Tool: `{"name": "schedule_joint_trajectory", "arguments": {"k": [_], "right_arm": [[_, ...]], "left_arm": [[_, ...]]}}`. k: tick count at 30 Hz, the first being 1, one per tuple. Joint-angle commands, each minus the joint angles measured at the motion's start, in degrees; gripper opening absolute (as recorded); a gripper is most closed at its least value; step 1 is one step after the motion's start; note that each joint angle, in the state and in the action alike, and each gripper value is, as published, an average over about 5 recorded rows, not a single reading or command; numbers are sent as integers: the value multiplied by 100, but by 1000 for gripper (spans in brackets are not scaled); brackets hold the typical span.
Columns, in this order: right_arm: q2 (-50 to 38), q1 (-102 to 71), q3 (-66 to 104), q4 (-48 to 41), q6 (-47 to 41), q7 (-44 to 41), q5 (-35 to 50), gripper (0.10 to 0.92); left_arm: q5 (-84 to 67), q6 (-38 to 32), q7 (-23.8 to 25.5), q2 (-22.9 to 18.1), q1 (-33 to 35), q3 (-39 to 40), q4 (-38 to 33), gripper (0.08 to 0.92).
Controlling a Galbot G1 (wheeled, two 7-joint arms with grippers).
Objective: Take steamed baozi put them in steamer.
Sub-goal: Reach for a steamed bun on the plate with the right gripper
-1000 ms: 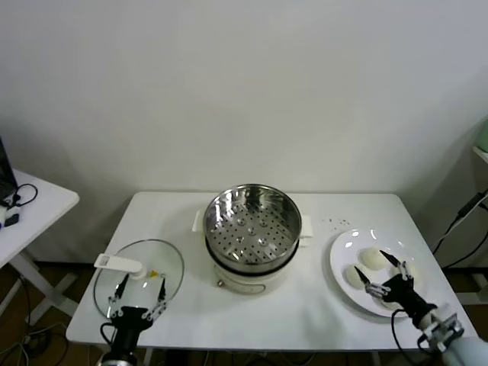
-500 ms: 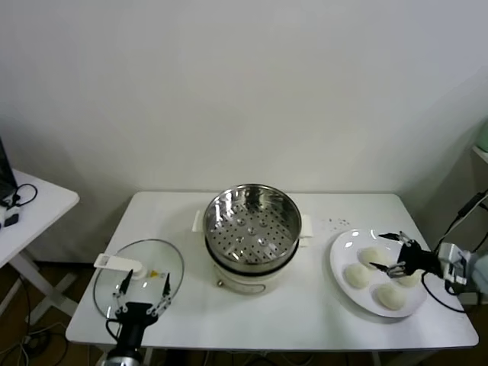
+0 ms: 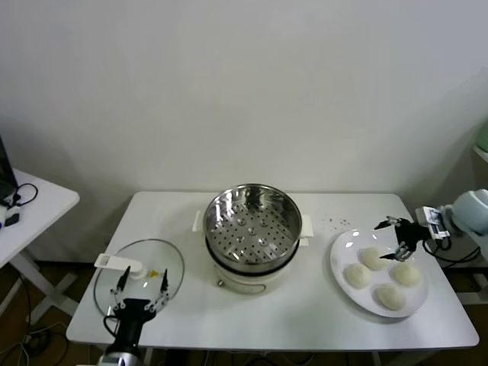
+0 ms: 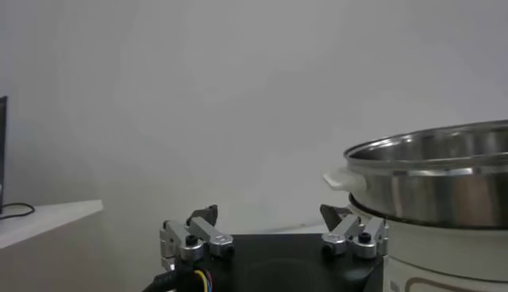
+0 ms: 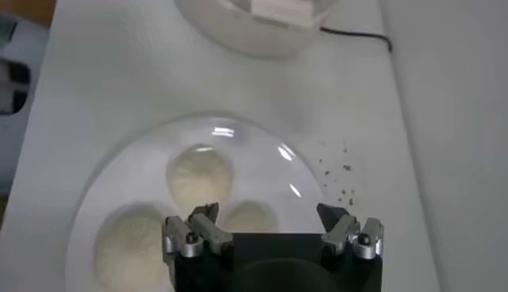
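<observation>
Four off-white baozi lie on the white plate (image 3: 345,245) at the right: one at the back (image 3: 371,258), one on the left (image 3: 356,274), one on the right (image 3: 406,273) and one at the front (image 3: 390,296). The shiny steamer (image 3: 250,221) with its perforated floor stands mid-table on a cream base and is empty. My right gripper (image 3: 387,241) is open and empty, hovering over the plate's back edge above the back baozi. In the right wrist view the gripper (image 5: 274,213) hangs above three baozi (image 5: 200,173). My left gripper (image 3: 143,278) is open at the front left.
A glass lid (image 3: 164,263) with a white handle (image 3: 120,264) lies on the table at the front left, under my left gripper. The left wrist view shows the steamer's side (image 4: 432,174). A second white table (image 3: 34,202) stands to the far left. Small specks dot the table behind the plate.
My right gripper has swung from the plate's front edge back to its far side, uncovering all four baozi. The left gripper has hardly moved.
</observation>
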Motion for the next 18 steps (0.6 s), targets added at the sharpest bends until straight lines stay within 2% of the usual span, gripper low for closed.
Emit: {"name": "schedule_joint_trajectory", "arguments": {"k": [1, 18], "right_arm": [[656, 1408, -1631, -1022, 294, -494, -681, 823], [1398, 517, -801, -1553, 516, -209, -1616, 823]], "left_arm": [[-72, 55, -7, 5, -23, 9, -14, 823], [-336, 125, 12, 99, -65, -178, -25, 823]]}}
